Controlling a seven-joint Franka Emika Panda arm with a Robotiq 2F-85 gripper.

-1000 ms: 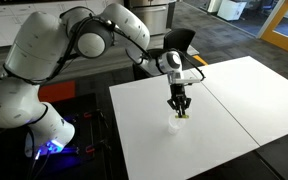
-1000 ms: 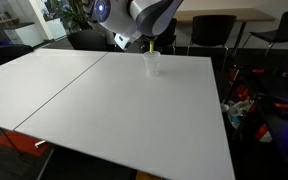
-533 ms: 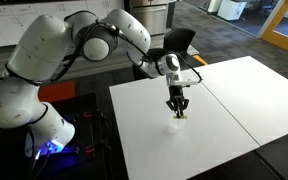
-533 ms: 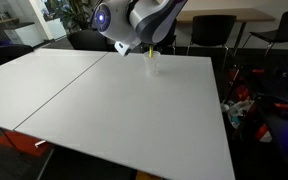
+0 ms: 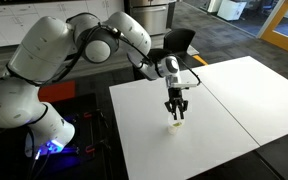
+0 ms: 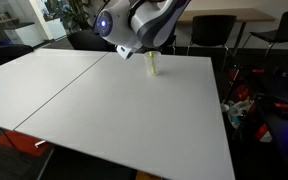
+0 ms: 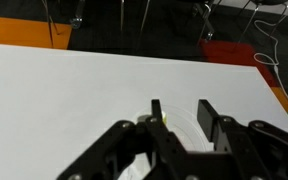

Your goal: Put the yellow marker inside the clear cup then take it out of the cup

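The clear cup (image 5: 176, 125) (image 6: 152, 66) stands upright on the white table (image 5: 224, 110), about midway between the seam and the edge closest to the robot's base. The yellow marker (image 6: 152, 62) stands inside it and shows as a yellow streak through the wall. My gripper (image 5: 176, 108) hangs straight above the cup, fingers tilted well away from vertical. In the wrist view the gripper (image 7: 180, 105) is open, and the cup's faint round rim (image 7: 182, 125) lies between and below the two fingers. The marker's tip (image 7: 165, 118) shows just beside the left finger, and nothing is clamped between the fingers.
The table is made of two white tops joined by a seam (image 6: 74, 85). Black office chairs (image 6: 210, 30) stand beyond it, and red items with cables lie on the floor (image 6: 246, 105). An orange floor patch (image 7: 24, 30) lies past the far edge.
The jaws have gone from shut on the marker to open. The marker now rests in the cup, and the gripper sits slightly lower above it.
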